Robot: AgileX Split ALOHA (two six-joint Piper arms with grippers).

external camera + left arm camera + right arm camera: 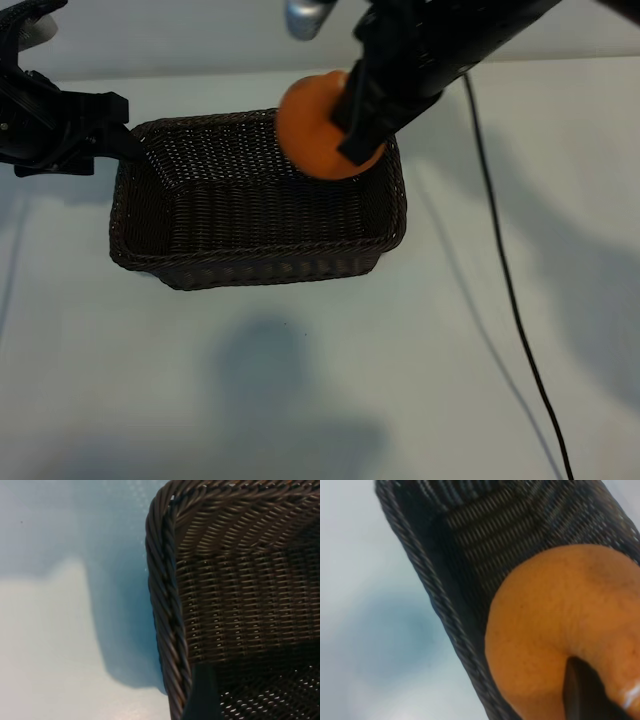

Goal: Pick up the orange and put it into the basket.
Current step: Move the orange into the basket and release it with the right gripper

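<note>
Right pincer [358,128] half-hides orange [312,128] over basket [250,262]

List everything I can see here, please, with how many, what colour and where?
orange: one, bright orange, held over the far right corner of the basket, above its rim.
basket: one, dark brown wicker, at the back of the table, left of centre, nothing lying inside that shows.
table: one, white, under everything.
cable: one, black, running across the table to the right of the basket.
metal object: one, silver-grey, at the top edge; too little shows to name it.
right end effector: one, black, shut on the orange from above.
left end effector: one, black, open, beside the basket's far left corner, holding nothing.
</note>
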